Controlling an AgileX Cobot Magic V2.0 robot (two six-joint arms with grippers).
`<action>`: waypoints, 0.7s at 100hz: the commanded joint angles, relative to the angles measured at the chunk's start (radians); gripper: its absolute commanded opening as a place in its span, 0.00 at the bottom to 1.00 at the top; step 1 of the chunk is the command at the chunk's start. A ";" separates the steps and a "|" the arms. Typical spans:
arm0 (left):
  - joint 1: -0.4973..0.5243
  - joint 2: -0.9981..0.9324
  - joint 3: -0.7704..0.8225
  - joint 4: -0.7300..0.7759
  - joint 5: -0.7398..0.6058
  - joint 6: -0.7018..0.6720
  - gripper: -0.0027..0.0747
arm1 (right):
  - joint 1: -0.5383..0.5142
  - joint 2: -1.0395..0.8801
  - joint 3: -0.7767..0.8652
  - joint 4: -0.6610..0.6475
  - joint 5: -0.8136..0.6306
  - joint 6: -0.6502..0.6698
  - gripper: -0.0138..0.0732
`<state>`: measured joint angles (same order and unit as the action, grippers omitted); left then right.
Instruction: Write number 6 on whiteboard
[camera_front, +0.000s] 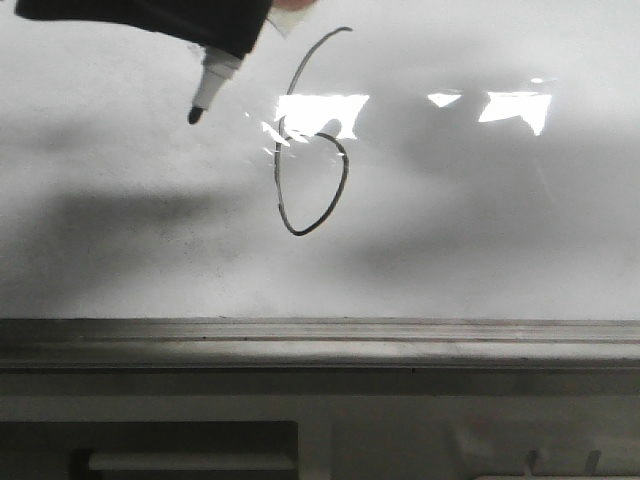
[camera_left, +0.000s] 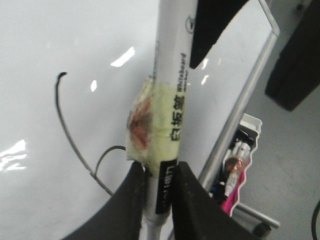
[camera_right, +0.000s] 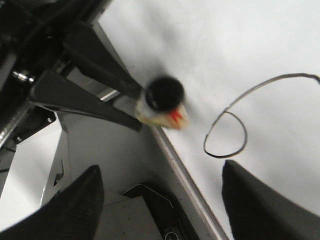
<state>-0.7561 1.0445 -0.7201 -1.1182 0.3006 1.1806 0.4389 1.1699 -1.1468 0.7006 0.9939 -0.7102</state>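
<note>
I have the marker (camera_left: 167, 150) clamped in the left pincer (camera_left: 159, 185), both fingers pressed against the barrel just below the yellowish tape wrap — that wrap probably thickens the barrel so it won't slip under writing pressure. In the front view the black tip (camera_front: 194, 116) hangs off the whiteboard (camera_front: 480, 230), up and to the left of the number 6 (camera_front: 310, 140). The 6 sits in the upper middle of the board: a tall curved stroke over a narrow loop that looks closed, partly washed out by glare. I judge the writing done, with the pen held clear to avoid smearing. My right pincer (camera_right: 160, 200) is spread wide and empty, held close to the marker's upper end.
</note>
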 joint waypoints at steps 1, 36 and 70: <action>-0.003 -0.068 0.005 -0.035 -0.110 -0.086 0.01 | -0.049 -0.056 -0.024 0.029 -0.004 0.009 0.69; -0.003 -0.246 0.249 -0.288 -0.437 -0.253 0.01 | -0.161 -0.248 0.225 0.027 -0.117 0.012 0.69; -0.003 -0.106 0.223 -0.252 -0.503 -0.251 0.01 | -0.161 -0.271 0.317 0.029 -0.142 0.012 0.69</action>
<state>-0.7561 0.9143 -0.4495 -1.3913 -0.1917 0.9361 0.2817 0.9138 -0.8075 0.6914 0.8965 -0.6996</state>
